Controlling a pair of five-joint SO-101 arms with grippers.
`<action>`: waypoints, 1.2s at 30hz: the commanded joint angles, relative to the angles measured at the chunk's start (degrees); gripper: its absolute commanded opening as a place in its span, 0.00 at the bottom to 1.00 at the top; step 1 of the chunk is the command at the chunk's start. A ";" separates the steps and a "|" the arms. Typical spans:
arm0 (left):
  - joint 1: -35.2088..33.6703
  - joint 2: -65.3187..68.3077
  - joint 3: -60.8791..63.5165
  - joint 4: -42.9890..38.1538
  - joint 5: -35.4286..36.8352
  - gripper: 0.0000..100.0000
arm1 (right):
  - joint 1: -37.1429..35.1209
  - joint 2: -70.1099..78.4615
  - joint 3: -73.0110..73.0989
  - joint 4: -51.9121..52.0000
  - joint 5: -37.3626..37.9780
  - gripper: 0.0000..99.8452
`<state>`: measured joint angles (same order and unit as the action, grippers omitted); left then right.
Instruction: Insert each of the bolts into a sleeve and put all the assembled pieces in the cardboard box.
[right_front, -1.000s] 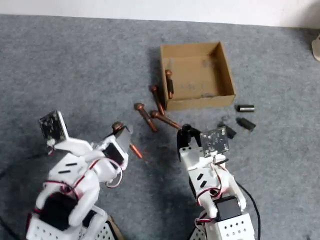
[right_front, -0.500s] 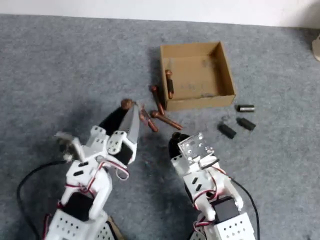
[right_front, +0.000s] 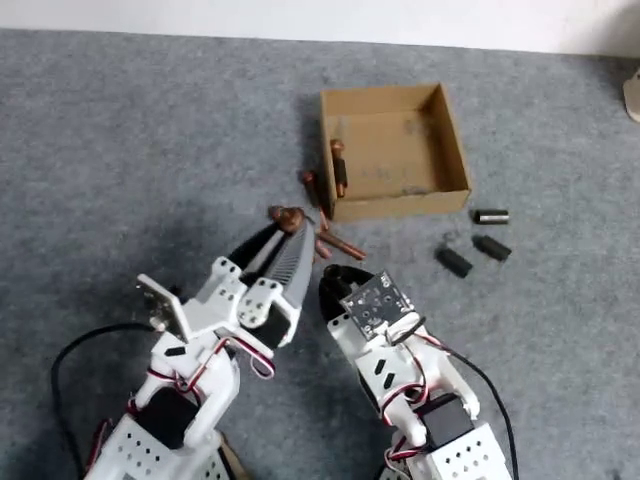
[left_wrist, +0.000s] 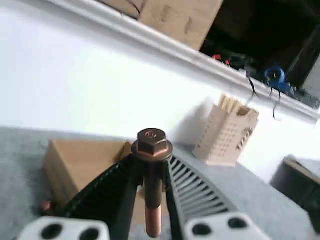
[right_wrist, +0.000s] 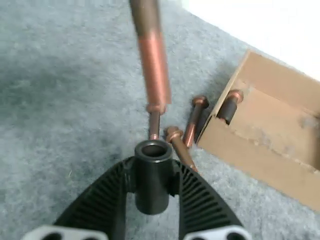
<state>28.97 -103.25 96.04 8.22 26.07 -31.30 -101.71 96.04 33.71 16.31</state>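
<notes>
**Bolt and sleeve both gripped, a short way from the box**

The counter is covered all over in a grey, carpet-like mat. Along its 12 o'clock edge runs a white wall. In the left wrist view a ledge tops this wall with cardboard cartons stacked on it, and a pale lattice holder with thin sticks in it stands on the mat at the wall's foot.

The left gripper has its jaws clenched on a copper bolt, hex head uppermost. The right gripper is grasping a black sleeve upright with the open bore facing up. In that view the held bolt's shank is above the sleeve and clear of it.

The cardboard box sits at about 1 o'clock from both grippers. One assembled piece — a bolt in a sleeve — leans inside against its 9 o'clock wall. Loose bolts lie on the mat at the box's 7 o'clock corner. Three loose sleeves lie near one another at the box's 5 o'clock side.
</notes>
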 joint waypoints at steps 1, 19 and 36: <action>1.01 -0.57 1.10 2.29 -0.44 0.01 | -0.40 0.04 6.46 -3.65 0.70 0.00; 1.27 -1.01 1.10 5.27 -0.35 0.02 | -3.56 0.04 6.46 -4.44 -2.64 0.00; 7.69 -0.75 1.10 12.92 -0.35 0.02 | -3.47 -0.04 6.20 -4.88 -8.97 0.00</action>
<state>31.96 -104.31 96.04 18.07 25.89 -34.20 -101.63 96.04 31.16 8.22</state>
